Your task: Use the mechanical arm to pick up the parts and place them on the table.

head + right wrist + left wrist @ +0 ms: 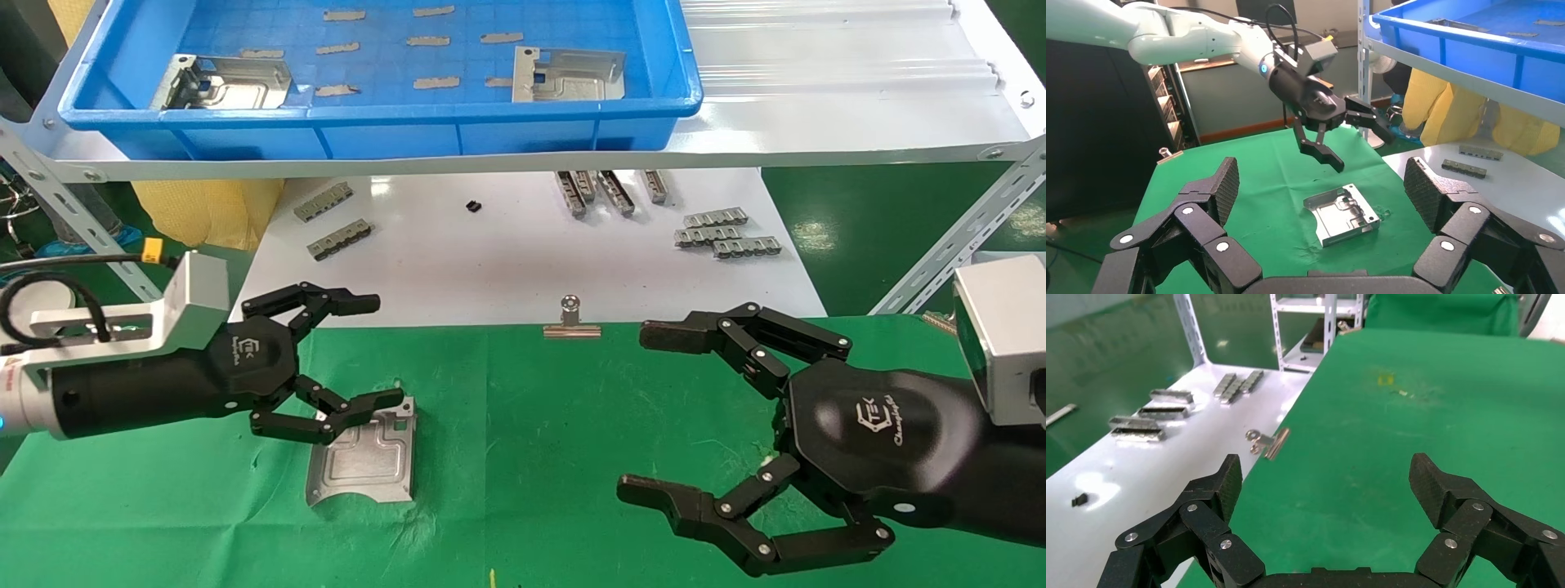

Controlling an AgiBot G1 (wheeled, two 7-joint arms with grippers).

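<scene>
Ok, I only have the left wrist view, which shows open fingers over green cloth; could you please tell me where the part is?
Observer: One part lies flat on the table, just below the left end effector and outside your frame.
Operator: Is the end effector touching it?
Observer: No. The right wrist view shows its open fingers above the part, with a gap between them.
Operator: Are there any other parts?
Observer: Yes, two lie in the blue bin on the shelf: the left plate and the right plate.
</scene>
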